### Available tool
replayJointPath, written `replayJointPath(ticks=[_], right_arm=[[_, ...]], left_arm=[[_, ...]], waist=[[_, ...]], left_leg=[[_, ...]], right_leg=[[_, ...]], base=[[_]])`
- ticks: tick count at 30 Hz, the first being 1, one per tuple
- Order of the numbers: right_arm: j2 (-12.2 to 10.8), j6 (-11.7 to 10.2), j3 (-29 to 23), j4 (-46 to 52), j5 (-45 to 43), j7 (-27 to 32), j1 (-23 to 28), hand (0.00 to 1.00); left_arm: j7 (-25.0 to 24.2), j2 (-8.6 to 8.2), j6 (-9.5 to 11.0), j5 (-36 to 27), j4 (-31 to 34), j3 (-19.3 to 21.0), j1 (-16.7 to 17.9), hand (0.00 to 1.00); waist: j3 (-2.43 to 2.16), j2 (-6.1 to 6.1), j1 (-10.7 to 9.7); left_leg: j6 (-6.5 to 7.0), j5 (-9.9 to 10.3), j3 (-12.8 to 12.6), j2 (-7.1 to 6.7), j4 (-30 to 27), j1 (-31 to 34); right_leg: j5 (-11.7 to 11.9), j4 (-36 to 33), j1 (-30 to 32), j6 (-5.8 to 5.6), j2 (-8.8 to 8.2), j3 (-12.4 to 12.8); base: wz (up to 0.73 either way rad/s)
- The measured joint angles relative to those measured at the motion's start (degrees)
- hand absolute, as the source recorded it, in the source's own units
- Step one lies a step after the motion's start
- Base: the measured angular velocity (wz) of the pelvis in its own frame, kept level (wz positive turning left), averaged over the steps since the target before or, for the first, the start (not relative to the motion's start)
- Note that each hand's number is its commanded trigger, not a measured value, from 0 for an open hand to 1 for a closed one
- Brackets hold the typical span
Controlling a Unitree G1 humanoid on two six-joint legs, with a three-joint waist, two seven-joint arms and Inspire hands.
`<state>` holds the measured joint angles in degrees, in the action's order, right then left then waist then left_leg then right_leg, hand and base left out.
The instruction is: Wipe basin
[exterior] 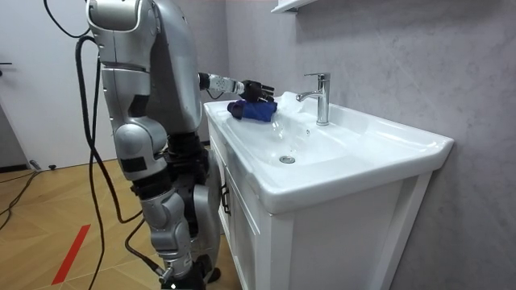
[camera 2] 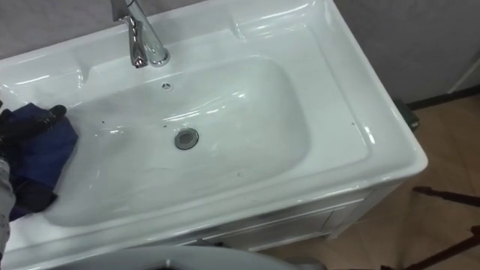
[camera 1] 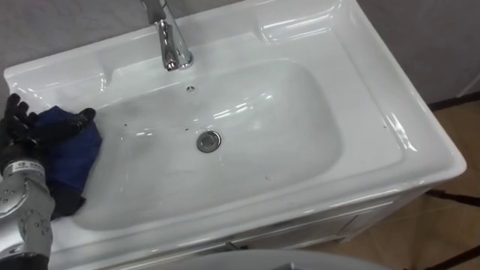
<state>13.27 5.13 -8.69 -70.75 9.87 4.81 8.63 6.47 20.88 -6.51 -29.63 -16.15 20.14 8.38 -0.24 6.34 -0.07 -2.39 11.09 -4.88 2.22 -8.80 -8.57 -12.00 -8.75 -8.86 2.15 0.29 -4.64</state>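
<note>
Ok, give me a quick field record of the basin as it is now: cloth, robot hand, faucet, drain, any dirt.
basin: white, on a white cabinet; robot stands at its front
cloth: blue, bunched at the bowl's left edge
left robot hand: on the cloth; open, not gripping
faucet: chrome, on the back rim, left of centre
drain: metal ring in the bowl floor, uncovered
specks: a few small dark ones scattered on the bowl floor
</note>
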Motion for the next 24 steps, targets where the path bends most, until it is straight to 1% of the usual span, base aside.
replayJointPath(ticks=[2, 4, 5, 6, 7, 8, 10, 12, 13, 14, 16, 17, 20, 21, 22, 23, 24], right_arm=[[0.00, -0.01, 0.00, 0.29, 0.05, 0.00, 0.58, 0.00], [-0.02, -0.08, -0.03, 0.55, -0.01, 0.06, 0.82, 0.00], [-0.12, -0.23, -0.04, 0.82, -0.05, 0.19, 0.87, 0.00], [-0.24, -0.36, -0.03, 1.07, 0.09, 0.40, 0.93, 0.00], [-0.27, -0.46, -0.03, 1.15, 0.14, 0.50, 1.06, 0.00], [-0.30, -0.83, 0.04, 1.19, 0.33, 0.71, 1.00, 0.00], [-0.34, -0.90, 0.04, 1.18, 0.29, 0.84, 0.99, 0.00], [-0.43, -0.95, 0.04, 0.72, 0.23, 0.84, 0.81, 0.00], [-0.43, -1.06, 0.04, 0.55, 0.15, 0.84, 0.77, 0.00], [-0.45, -1.49, 0.06, 0.20, -0.50, 0.83, 0.76, 0.00], [-0.49, -1.84, 0.05, -0.05, -1.38, 0.82, 0.86, 0.00], [-0.53, -2.06, 0.03, -0.51, -1.48, 0.87, 1.45, 0.00], [-0.56, -2.07, 0.01, -0.50, -1.43, 1.22, 2.01, 0.00], [-0.54, -2.07, -0.02, -0.52, -1.48, 1.40, 2.14, 0.00], [-0.51, -2.07, -0.03, -0.52, -1.51, 1.40, 2.19, 0.00], [-0.49, -2.09, -0.03, -0.52, -1.71, 1.39, 2.29, 0.00], [-0.48, -2.09, -0.03, -0.52, -2.23, 1.32, 2.45, 0.00]], left_arm=[[0.03, 0.00, -0.22, 0.60, 0.70, 0.00, -0.07, 0.00], [0.39, -0.01, -0.22, 3.39, 0.76, 0.00, -0.06, 0.00], [0.70, -0.01, -0.22, 5.79, 0.76, 0.03, -0.11, 0.00], [1.14, 0.00, -0.21, 8.27, 0.76, 0.05, -0.20, 0.00], [1.65, 0.00, -0.21, 9.45, 0.77, 0.05, -0.23, 0.00], [2.75, 0.00, -0.21, 12.13, 0.89, 0.07, -0.45, 0.00], [4.65, 0.00, -0.21, 16.22, 0.96, 0.26, -1.73, 0.00], [7.74, 0.22, 0.05, 24.51, 1.18, 1.14, -3.16, 0.00], [8.62, 0.30, 0.19, 25.94, 1.18, 1.42, -3.46, 0.00], [9.98, 0.33, 0.26, 29.30, 1.47, 2.27, -4.03, 0.00], [11.87, 0.55, 0.48, 34.35, 2.93, 3.28, -4.12, 0.00], [13.21, 0.56, 0.55, 37.05, 4.53, 3.89, -4.19, 0.00], [16.99, 0.68, 0.89, 41.76, 9.52, 5.59, -4.23, 0.00], [18.53, 1.00, 1.77, 43.13, 10.65, 6.13, -4.23, 0.00], [19.13, 1.28, 2.15, 43.98, 11.00, 6.35, -4.23, 0.00], [20.26, 1.91, 2.84, 45.48, 11.29, 6.79, -4.23, 0.00], [21.06, 2.58, 2.99, 45.87, 11.82, 6.80, -4.23, 0.00]], waist=[[-0.14, 0.11, 0.34], [-0.13, 0.11, 0.56], [-0.15, 0.16, 0.51], [-0.06, 0.02, 0.54], [-0.03, 0.00, 0.52], [0.15, -0.26, 0.59], [0.17, -0.18, 0.82], [0.35, -0.55, 0.66], [0.32, -0.52, 0.65], [0.25, -0.36, 0.68], [0.36, -0.38, 0.51], [0.52, -0.21, 0.47], [0.49, 0.00, 0.59], [0.48, 0.33, 0.65], [0.48, 0.51, 0.66], [0.44, 0.85, 0.61], [0.51, 1.05, 0.62]], left_leg=[[0.00, 0.00, -0.03, 0.00, 0.00, -0.11], [0.00, 0.00, -0.05, 0.01, 0.04, -0.26], [0.00, 0.00, -0.03, 0.03, 0.07, -0.29], [0.00, 0.00, 0.06, 0.05, 0.12, -0.42], [0.00, 0.00, 0.21, 0.06, 0.15, -0.50], [0.00, 0.00, 0.30, 0.06, 0.15, -0.55], [0.00, 0.00, 0.27, 0.05, 0.11, -0.43], [0.00, 0.00, 0.33, 0.03, 0.05, -0.42], [0.00, 0.00, 0.32, 0.03, 0.01, -0.43], [0.00, 0.00, 0.30, 0.03, -0.08, -0.30], [0.00, 0.00, 0.32, 0.02, -0.25, -0.04], [0.00, 0.00, 0.32, 0.02, -0.42, 0.03], [0.00, 0.00, 0.33, -0.01, -0.42, 0.14], [0.00, 0.00, 0.32, -0.02, -0.40, 0.16], [0.00, 0.00, 0.33, -0.02, -0.40, 0.14], [0.00, 0.00, 0.34, -0.03, -0.39, 0.09], [0.00, 0.00, 0.34, -0.03, -0.37, 0.09]], right_leg=[[0.00, -0.01, -0.03, 0.00, 0.02, 0.06], [0.01, -0.03, -0.21, 0.01, 0.04, 0.07], [0.01, -0.11, -0.23, 0.02, 0.04, -0.04], [0.02, -0.22, -0.25, 0.02, 0.01, -0.09], [0.02, -0.30, -0.27, 0.02, 0.00, -0.10], [0.02, -0.40, -0.26, 0.02, -0.02, -0.05], [0.01, -0.32, -0.21, 0.02, -0.06, -0.05], [0.01, -0.04, -0.31, 0.02, 0.01, -0.08], [0.01, -0.05, -0.31, 0.02, 0.01, -0.09], [0.01, -0.01, -0.28, 0.02, -0.01, -0.19], [0.01, 0.02, -0.13, 0.02, -0.01, -0.12], [0.01, 0.05, -0.14, 0.02, -0.04, -0.04], [0.02, -0.05, -0.16, 0.02, -0.08, 0.00], [0.02, -0.05, -0.15, 0.03, -0.06, 0.02], [0.02, -0.06, -0.16, 0.03, -0.06, 0.03], [0.03, -0.05, -0.17, 0.03, -0.04, -0.01], [0.03, -0.07, -0.19, 0.03, -0.04, -0.04]], base=[[0.00], [0.00], [0.00], [0.00], [0.00], [0.00], [0.02], [0.04], [0.00], [0.00], [0.00], [0.00], [0.00], [0.00], [-0.04], [-0.04], [0.00]])
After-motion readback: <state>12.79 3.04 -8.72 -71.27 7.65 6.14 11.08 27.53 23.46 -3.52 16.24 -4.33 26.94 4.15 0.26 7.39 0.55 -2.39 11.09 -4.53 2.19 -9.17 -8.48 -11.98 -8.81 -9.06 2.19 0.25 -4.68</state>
